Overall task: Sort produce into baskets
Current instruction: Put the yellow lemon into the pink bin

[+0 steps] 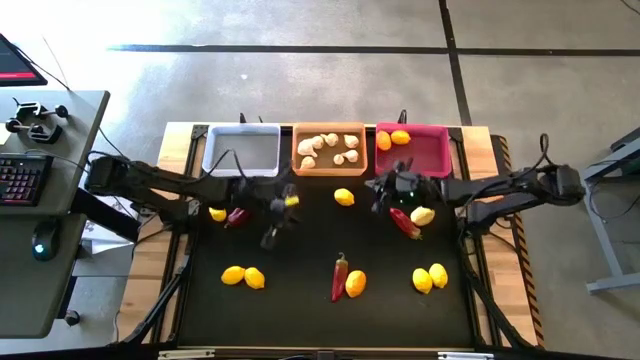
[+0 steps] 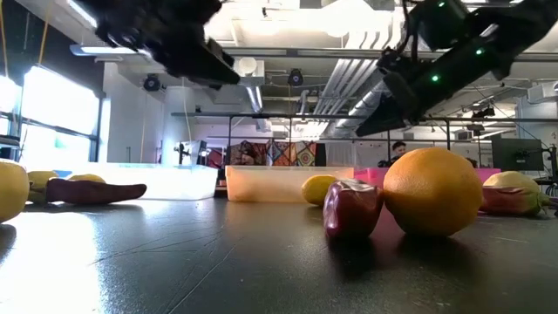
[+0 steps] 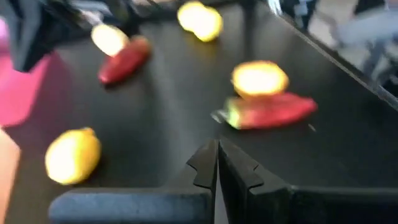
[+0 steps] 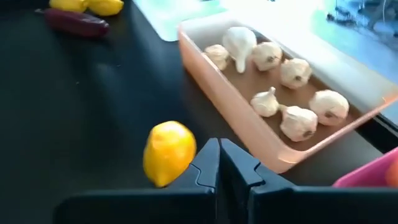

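My left gripper [image 1: 288,205] [image 3: 217,149] hangs shut over the black mat left of centre, with nothing between its fingers. My right gripper [image 1: 375,190] [image 4: 219,149] is shut and empty too, just right of a lone lemon [image 1: 344,197] [image 4: 168,152] lying on the mat. At the far edge stand three baskets: a white one [image 1: 242,150] with a bare floor, an orange one [image 1: 329,130] [image 4: 205,74] with several garlic bulbs [image 4: 283,87], and a pink one [image 1: 430,155] with two yellow-orange fruits [image 1: 392,139]. Lemons and dark red chilies lie loose on the mat.
Loose on the mat are a lone lemon, a lemon [image 1: 218,213] beside a chili [image 1: 237,216], two lemons [image 1: 244,277], a chili [image 1: 340,275] beside a lemon [image 1: 355,283], a chili [image 1: 404,222] beside a lemon [image 1: 423,215], and two lemons [image 1: 430,278]. A desk with a keyboard [image 1: 22,178] stands left.
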